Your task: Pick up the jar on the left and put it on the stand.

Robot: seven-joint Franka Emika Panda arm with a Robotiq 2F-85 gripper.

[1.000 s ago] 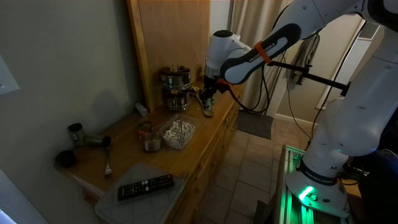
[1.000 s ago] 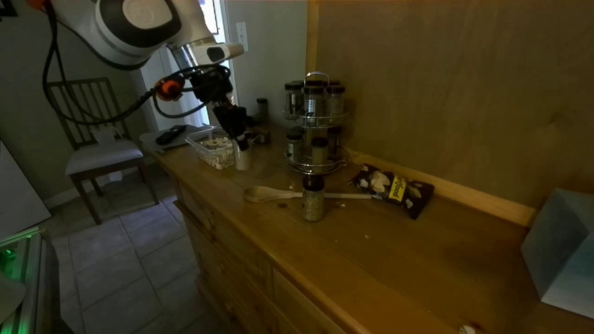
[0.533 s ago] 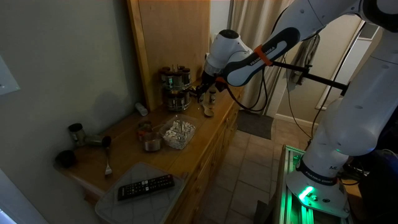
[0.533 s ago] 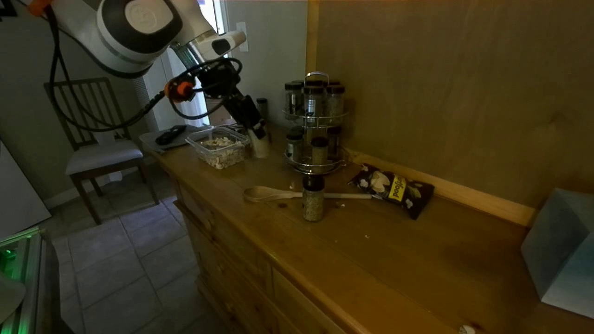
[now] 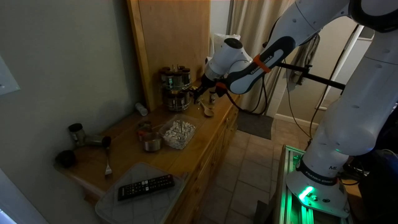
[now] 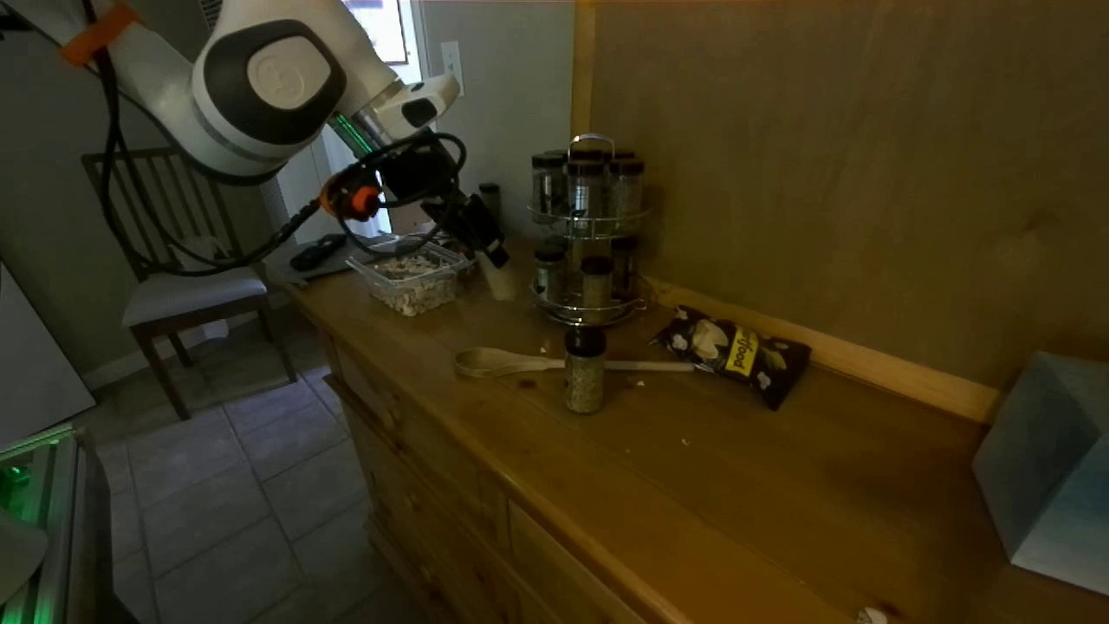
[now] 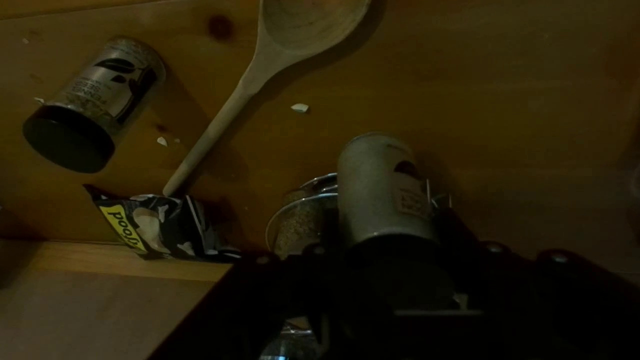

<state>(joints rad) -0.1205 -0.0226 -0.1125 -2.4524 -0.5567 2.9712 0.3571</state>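
My gripper (image 6: 494, 251) is shut on a pale jar (image 6: 500, 282) with a dark lid. The gripper also shows in an exterior view (image 5: 196, 97), where the jar is mostly hidden. In the wrist view the jar (image 7: 382, 190) sits between the fingers (image 7: 387, 225), its lid end in the jaws. The jar hangs tilted, beside the two-tier wire stand (image 6: 592, 321) and apart from it in that exterior view. The stand (image 5: 176, 87) holds several dark-lidded jars on both tiers. In the wrist view it is partly hidden behind the jar and fingers (image 7: 270, 225).
Another jar (image 6: 585, 381) with a black lid stands upright by a wooden spoon (image 6: 498, 362). A snack bag (image 6: 736, 354) lies against the back edge. A clear box of pale bits (image 5: 178, 132), a glass cup (image 5: 152, 142) and a remote (image 5: 146, 186) share the dresser top.
My gripper has carried the pale jar closer to the stand. The arm and jar have tilted more, and over the last half second the gripper has come slightly lower.
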